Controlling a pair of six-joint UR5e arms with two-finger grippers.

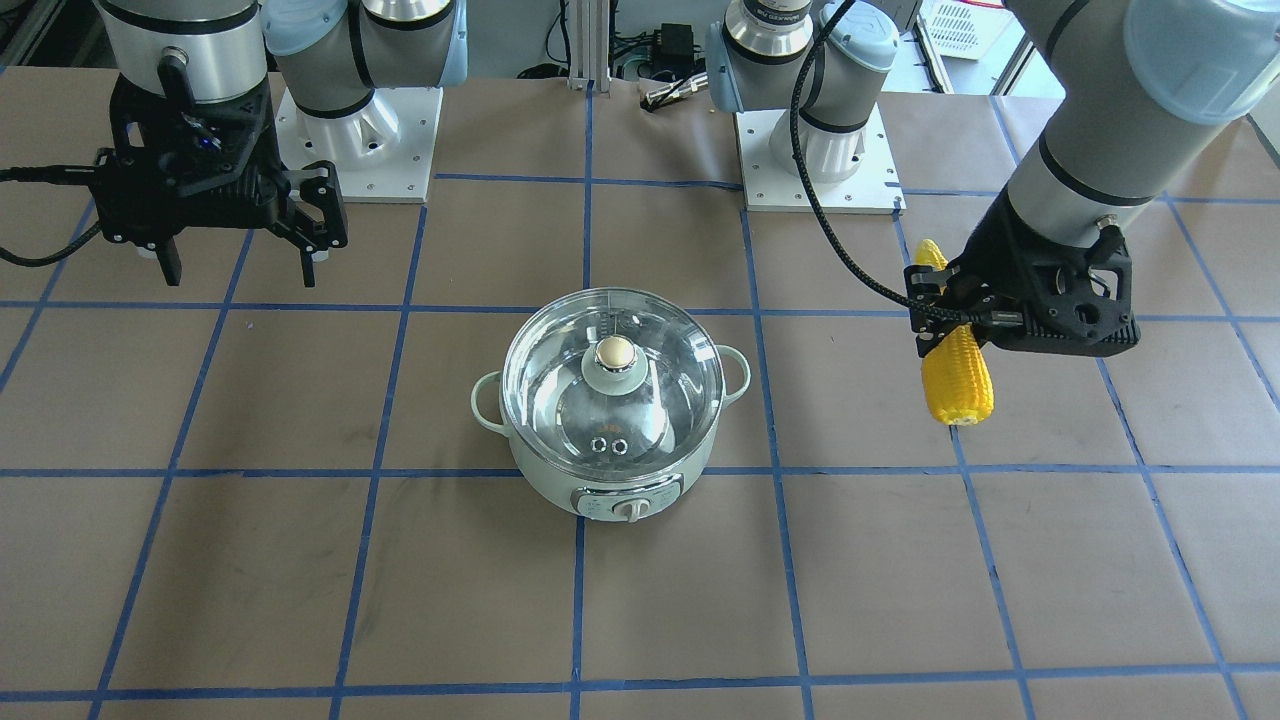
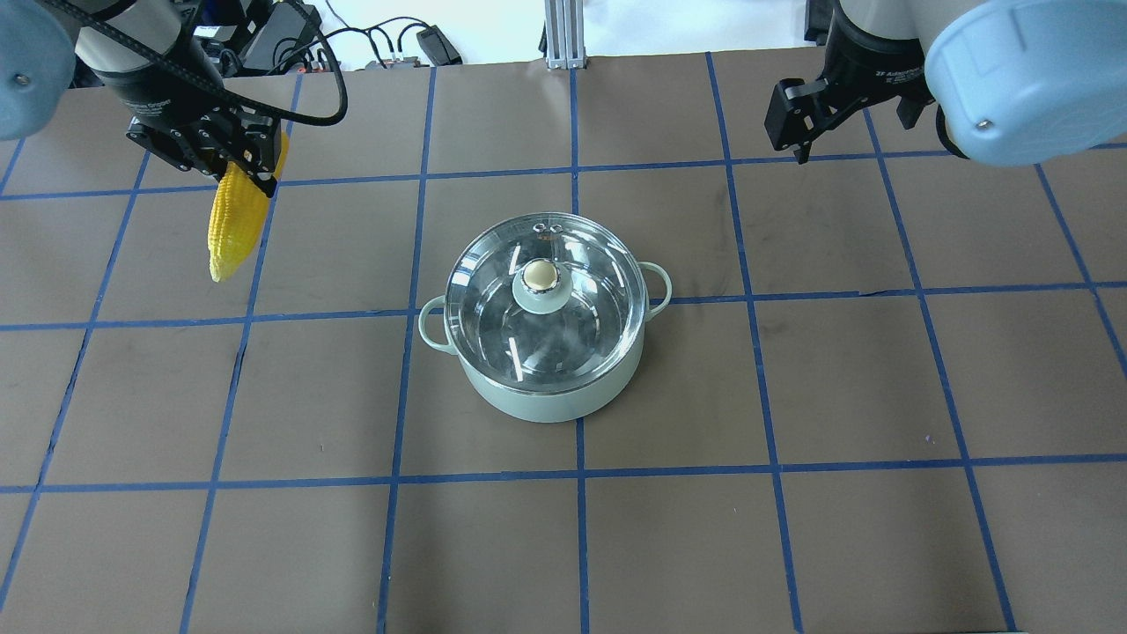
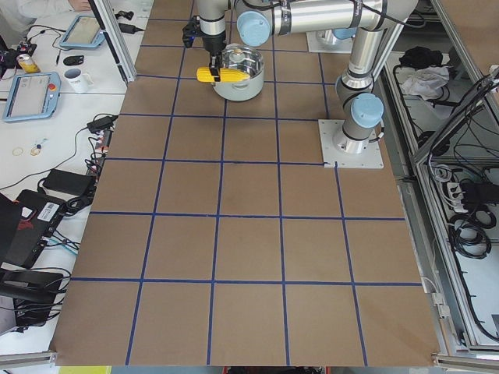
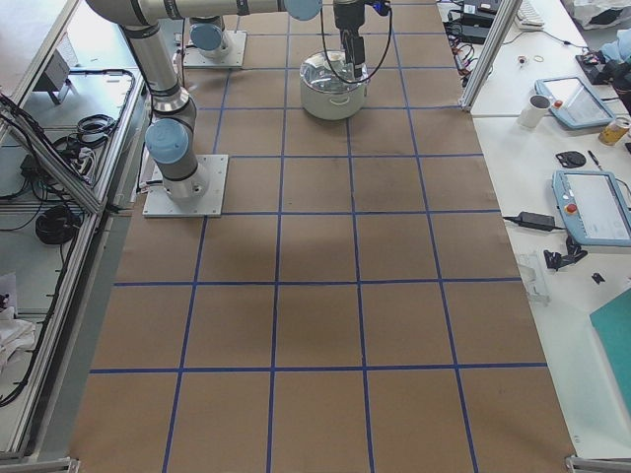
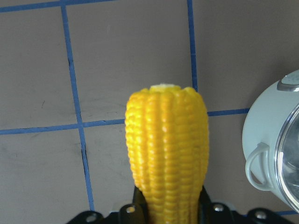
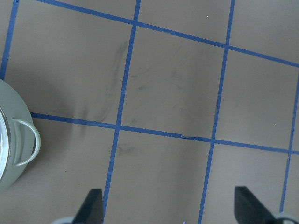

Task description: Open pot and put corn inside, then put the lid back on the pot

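Observation:
The mint-green pot (image 1: 610,480) stands mid-table with the glass lid (image 1: 560,370) shut on it, beige knob (image 1: 615,352) on top. It also shows in the overhead view (image 2: 546,396). My left gripper (image 2: 251,172) is shut on the yellow corn (image 2: 231,231) and holds it in the air to the pot's left, well apart from it. The corn (image 5: 168,149) lies level in the gripper, thick end toward the front camera, and also shows in the front view (image 1: 957,375). My right gripper (image 2: 792,132) is open and empty, raised to the pot's far right (image 6: 173,207).
Brown table cover with a blue tape grid (image 2: 572,467). The arms' white base plates (image 1: 820,160) are at the robot's side of the table. The pot's side handle (image 6: 25,142) shows at the right wrist view's left edge.

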